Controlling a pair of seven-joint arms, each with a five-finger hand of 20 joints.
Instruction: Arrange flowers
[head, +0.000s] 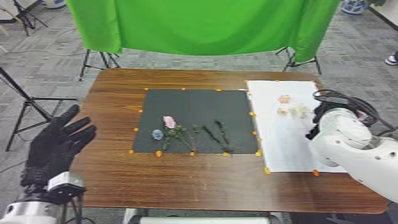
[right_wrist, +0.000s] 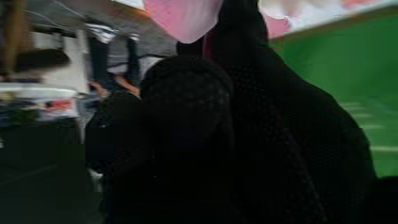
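the right robot hand (head: 330, 106) is over the white sheet (head: 286, 150), partly hidden by its own arm and black cables (head: 360, 102). its fingers are closed on the stem of a pink flower (right_wrist: 185, 19); the petals are cut off by the wrist view's edge, and the stem's lower part is lost behind the black glove. next to this hand, above the sheet, are peach blossoms (head: 283, 99) and pale yellowish ones (head: 298, 110), too blurred to sort. on the dark mat (head: 191, 105) lie a pink rose (head: 169, 121), a blue bloom (head: 158, 134) and thin green stems (head: 220, 136), tangled in places. the left robot hand (head: 55, 142) is open beside the table (head: 111, 170).
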